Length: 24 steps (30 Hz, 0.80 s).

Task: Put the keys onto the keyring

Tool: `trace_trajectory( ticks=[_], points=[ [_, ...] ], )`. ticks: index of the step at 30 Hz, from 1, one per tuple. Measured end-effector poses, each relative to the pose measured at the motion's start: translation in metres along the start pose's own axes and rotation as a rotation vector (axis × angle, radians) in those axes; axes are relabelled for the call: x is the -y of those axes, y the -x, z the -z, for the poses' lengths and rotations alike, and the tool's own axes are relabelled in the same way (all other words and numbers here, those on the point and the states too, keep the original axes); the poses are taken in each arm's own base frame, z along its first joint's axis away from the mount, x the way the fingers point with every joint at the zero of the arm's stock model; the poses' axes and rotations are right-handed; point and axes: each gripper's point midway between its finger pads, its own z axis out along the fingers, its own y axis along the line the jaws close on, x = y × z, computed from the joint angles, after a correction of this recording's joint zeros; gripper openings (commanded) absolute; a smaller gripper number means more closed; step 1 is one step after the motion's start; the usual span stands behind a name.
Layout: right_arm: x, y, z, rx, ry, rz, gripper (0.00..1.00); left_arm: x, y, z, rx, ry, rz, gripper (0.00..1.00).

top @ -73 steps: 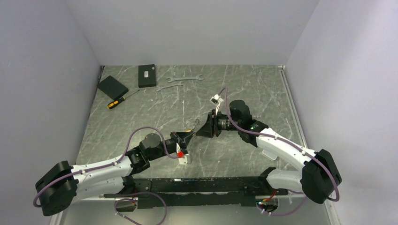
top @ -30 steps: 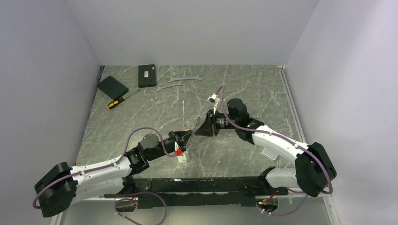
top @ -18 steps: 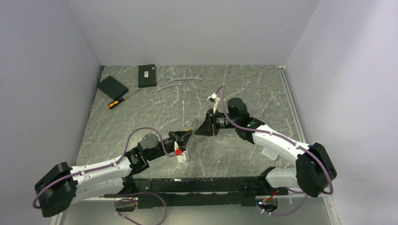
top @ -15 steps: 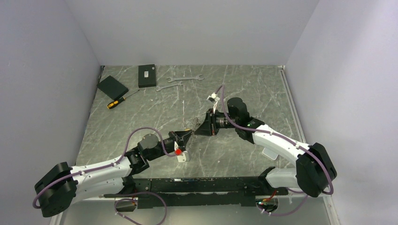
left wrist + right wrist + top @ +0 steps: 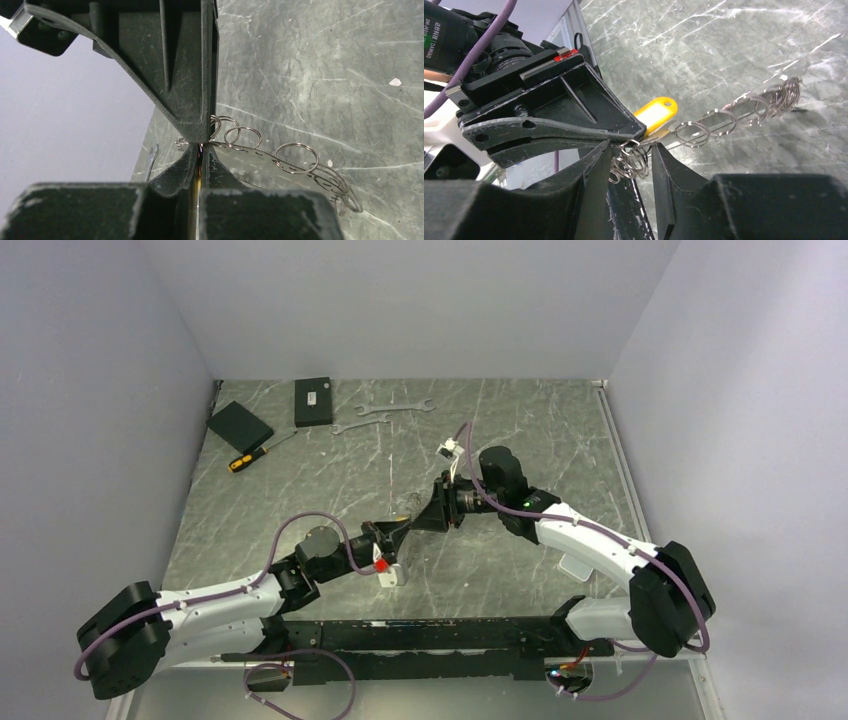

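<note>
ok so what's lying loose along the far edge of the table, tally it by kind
wrenches: 2
black boxes: 2
screwdriver: 1
total: 5

The left arm (image 5: 230, 595) and the right arm (image 5: 590, 545) are stretched toward the middle, grippers set tip to tip. The left gripper (image 5: 200, 150) is pinched tight; the right gripper (image 5: 629, 150) is held with fingers parted.
</note>
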Motion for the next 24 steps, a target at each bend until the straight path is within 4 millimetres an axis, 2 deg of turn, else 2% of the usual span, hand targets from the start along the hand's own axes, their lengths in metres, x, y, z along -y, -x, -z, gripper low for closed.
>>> trace_trajectory(
  ticks=[15,21,24],
  points=[
    [0.001,0.002,-0.001,-0.019,-0.037,0.042,0.35,0.002,0.001,-0.001,0.012,0.0,0.008,0.0],
    [0.006,0.001,-0.001,-0.032,-0.09,0.055,0.18,0.006,-0.004,0.0,-0.003,-0.008,0.015,0.0],
    [0.009,0.0,-0.001,-0.036,-0.115,0.06,0.04,0.01,-0.007,0.0,-0.011,-0.016,0.022,0.0]
  ],
)
